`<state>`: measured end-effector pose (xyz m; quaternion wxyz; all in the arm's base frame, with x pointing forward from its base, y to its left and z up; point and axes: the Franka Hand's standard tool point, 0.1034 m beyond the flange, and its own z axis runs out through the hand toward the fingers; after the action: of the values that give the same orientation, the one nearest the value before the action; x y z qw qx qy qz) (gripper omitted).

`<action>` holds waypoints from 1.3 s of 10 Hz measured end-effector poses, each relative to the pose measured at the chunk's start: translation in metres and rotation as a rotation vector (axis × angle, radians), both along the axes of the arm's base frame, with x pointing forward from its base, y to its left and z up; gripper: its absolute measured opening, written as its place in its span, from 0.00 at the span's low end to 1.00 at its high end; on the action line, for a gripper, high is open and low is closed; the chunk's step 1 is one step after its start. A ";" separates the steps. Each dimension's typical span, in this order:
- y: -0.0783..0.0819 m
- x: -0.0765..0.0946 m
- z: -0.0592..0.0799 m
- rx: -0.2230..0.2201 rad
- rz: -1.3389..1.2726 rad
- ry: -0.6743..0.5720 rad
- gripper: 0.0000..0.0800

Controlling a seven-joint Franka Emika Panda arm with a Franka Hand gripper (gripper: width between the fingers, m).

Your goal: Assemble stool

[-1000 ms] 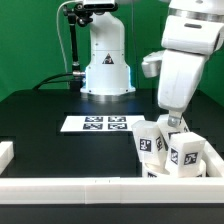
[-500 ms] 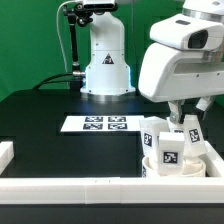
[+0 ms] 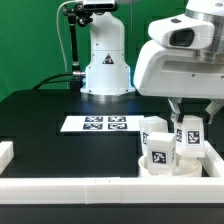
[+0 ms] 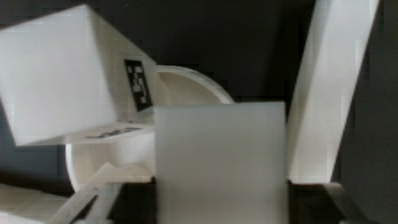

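Exterior view: arm bent low over the near corner of the black tabletop (image 3: 40, 115) on the exterior view's right. The white wrist housing fills the upper part of that side, with the gripper (image 3: 188, 122) pointing down below it.

The stool (image 3: 172, 150) is partly built and sits in that same near corner, close against the long white border rail (image 3: 100, 187) that runs along the tabletop's near edge. Its round seat (image 3: 160, 168) lies flat on the tabletop; white blocky legs stand upright on it, each with a black-and-white tag. One leg (image 3: 157, 148) faces the camera with its tag plain to see. A second leg (image 3: 190, 132) stands just beside it, directly under the gripper.

Jaws: drawn in close, clamped on the top of that second leg; grey fingers (image 3: 180, 122) visible against its upper edge.

Wrist view: close and blurred. A tagged white block (image 4: 71, 75) tilts in the foreground; the curved rim of the seat shows behind it. A pale flat face (image 4: 222, 145) fills the middle, and I cannot tell which part it is.

The marker board (image 3: 98, 124) lies flat near the tabletop's middle, well apart from the stool. A short rail piece (image 3: 6, 152) sits at the near corner on the exterior view's left
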<state>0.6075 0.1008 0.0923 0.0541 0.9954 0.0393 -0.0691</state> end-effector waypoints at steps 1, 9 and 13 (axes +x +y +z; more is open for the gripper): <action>0.000 0.000 0.000 -0.011 -0.087 -0.010 0.43; -0.001 0.006 -0.001 0.049 -0.830 -0.001 0.43; 0.000 0.008 -0.001 0.012 -1.065 -0.014 0.43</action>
<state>0.6154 0.1011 0.0914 0.0062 0.8782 -0.4714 -0.0802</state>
